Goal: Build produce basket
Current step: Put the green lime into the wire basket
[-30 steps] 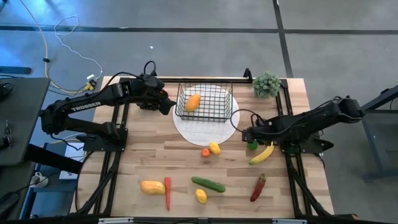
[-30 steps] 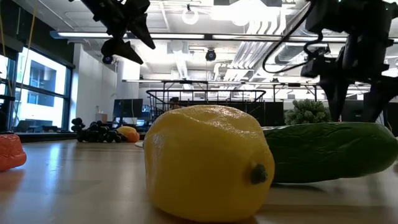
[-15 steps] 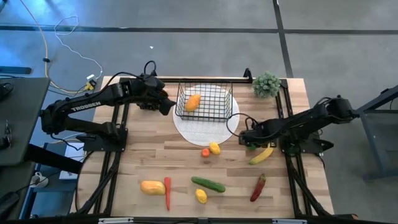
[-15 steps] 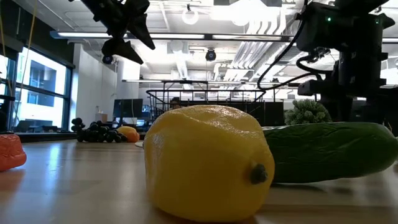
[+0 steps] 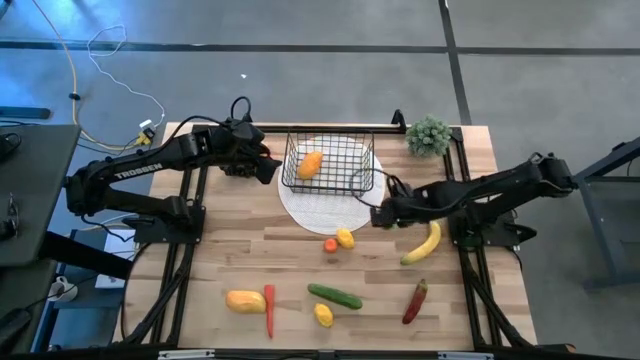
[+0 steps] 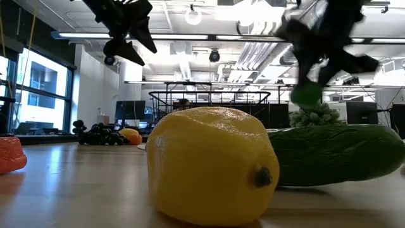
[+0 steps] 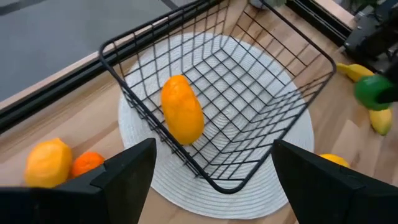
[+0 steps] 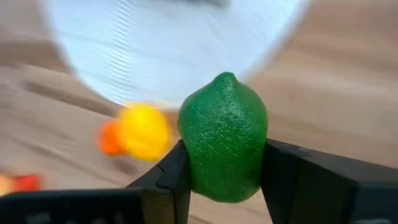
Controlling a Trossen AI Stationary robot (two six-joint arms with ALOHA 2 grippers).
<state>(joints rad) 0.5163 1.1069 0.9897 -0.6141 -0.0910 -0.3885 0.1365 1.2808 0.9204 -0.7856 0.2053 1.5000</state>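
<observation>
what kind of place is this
Probably a robotics lab or open workspace. The low view shows exposed ceiling ducts and strip lights; the high view shows a wooden table with toy produce on a concrete floor with loose cables.

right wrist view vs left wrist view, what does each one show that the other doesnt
Only the right wrist view shows the grip up close: the right gripper shut on the green lime, with no basket in sight.

Only the left wrist view shows the basket with the orange mango inside, the left gripper open before it, and the banana beyond.

Both show the white disc and the green lime, which in the left wrist view is a small shape past the basket.
</observation>
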